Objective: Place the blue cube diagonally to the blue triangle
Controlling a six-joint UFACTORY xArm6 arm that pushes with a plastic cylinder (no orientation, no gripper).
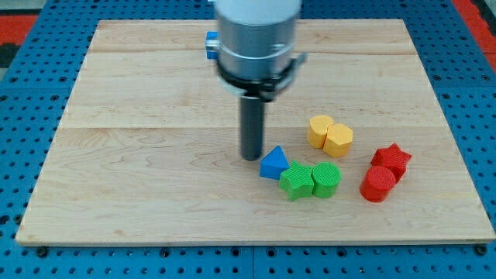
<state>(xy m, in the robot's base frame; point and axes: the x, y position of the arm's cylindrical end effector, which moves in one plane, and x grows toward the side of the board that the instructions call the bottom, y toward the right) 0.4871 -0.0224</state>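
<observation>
The blue triangle [273,163] lies just right of the board's centre, touching the green star [295,181]. The blue cube [211,43] is near the view's top, mostly hidden behind the arm's grey body; only a small blue edge shows. My tip [251,157] rests on the board just to the left of the blue triangle, close to it or touching it. The tip is far below the blue cube in the view.
A green cylinder [326,180] sits right of the green star. Two yellow blocks [329,136] lie side by side to the upper right of the triangle. A red star [390,160] and a red cylinder [377,184] sit further right. The wooden board [116,155] lies on a blue surface.
</observation>
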